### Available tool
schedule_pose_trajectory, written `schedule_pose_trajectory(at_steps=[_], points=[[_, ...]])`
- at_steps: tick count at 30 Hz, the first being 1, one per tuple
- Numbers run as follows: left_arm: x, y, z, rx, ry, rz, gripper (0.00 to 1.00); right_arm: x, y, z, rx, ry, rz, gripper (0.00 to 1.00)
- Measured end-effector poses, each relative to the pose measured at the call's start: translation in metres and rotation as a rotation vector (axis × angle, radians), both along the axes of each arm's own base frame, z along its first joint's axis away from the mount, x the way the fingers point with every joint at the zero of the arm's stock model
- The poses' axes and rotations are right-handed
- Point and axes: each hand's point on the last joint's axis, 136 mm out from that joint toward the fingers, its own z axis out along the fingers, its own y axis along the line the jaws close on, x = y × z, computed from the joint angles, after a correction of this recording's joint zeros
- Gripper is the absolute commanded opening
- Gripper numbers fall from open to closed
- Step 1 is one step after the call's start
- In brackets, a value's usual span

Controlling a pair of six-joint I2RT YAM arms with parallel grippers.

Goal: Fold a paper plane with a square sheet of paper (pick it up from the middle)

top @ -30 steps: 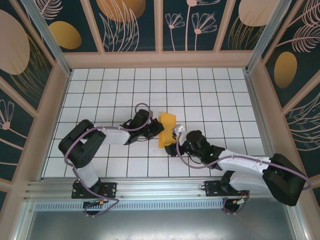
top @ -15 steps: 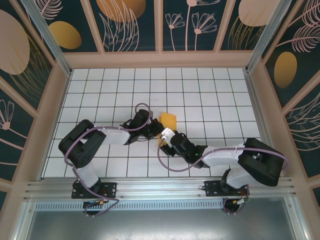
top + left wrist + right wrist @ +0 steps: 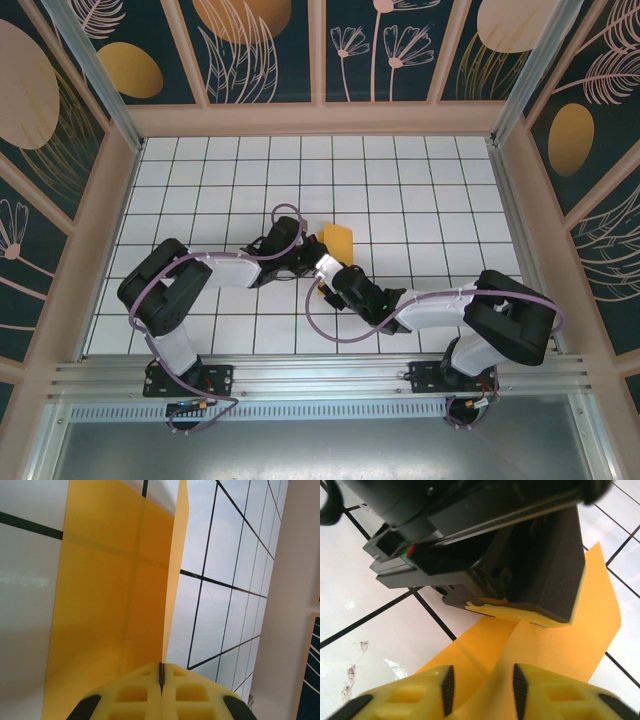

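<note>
The square sheet of paper (image 3: 340, 240) is orange-yellow and lies mid-table with a crease ridge standing up from it. My left gripper (image 3: 312, 256) is shut on that ridge. In the left wrist view its yellow fingertips (image 3: 161, 669) meet on the thin upright edge, and the rest of the sheet (image 3: 100, 620) spreads flat to the left. My right gripper (image 3: 482, 680) is open, its two pads standing on either side of the raised ridge of the sheet (image 3: 570, 645) without visibly touching it. It faces the left gripper (image 3: 520, 611) at close range. From above, the right gripper (image 3: 323, 272) covers the sheet's near end.
The white grid table (image 3: 430, 190) is walled in by wooden frames with dark floral panels (image 3: 260, 50). Both arms lie low and nearly touch at the centre. A scuffed spot marks a tile (image 3: 352, 672) left of the right fingers.
The right gripper has turned and sunk a little at the sheet beside the left gripper, and its jaws have narrowed around the ridge. The left gripper has stayed put, shut.
</note>
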Motion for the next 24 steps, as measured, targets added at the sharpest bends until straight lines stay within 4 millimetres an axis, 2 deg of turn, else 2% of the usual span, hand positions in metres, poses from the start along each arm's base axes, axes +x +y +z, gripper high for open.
schedule_pose_trajectory(at_steps=[3,5,8,10,12,17,21,24], points=[[0.002,0.001,0.000,0.012,-0.005,0.003,0.08,-0.001,0.000,-0.002,0.010,0.019,-0.007,0.23],[0.002,0.002,-0.002,0.028,-0.007,0.007,0.09,-0.002,0.000,-0.003,0.020,0.037,-0.011,0.18],[0.004,0.003,-0.002,0.043,-0.014,0.006,0.22,-0.001,-0.001,-0.002,0.045,0.066,-0.020,0.10],[0.005,0.004,-0.002,0.050,-0.019,0.010,0.25,0.001,-0.002,0.000,0.070,0.084,-0.031,0.06],[0.006,0.005,-0.002,0.058,-0.022,0.012,0.34,0.004,-0.004,0.005,0.108,0.107,-0.041,0.05],[0.008,0.011,-0.005,0.088,-0.027,0.032,0.43,0.012,-0.007,0.022,0.248,0.187,-0.049,0.04],[0.014,0.015,0.010,0.083,-0.068,0.051,0.53,0.016,-0.012,0.029,0.374,0.290,-0.036,0.04],[0.017,0.016,0.024,0.070,-0.106,0.056,0.56,0.019,-0.014,0.032,0.457,0.369,-0.029,0.04]])
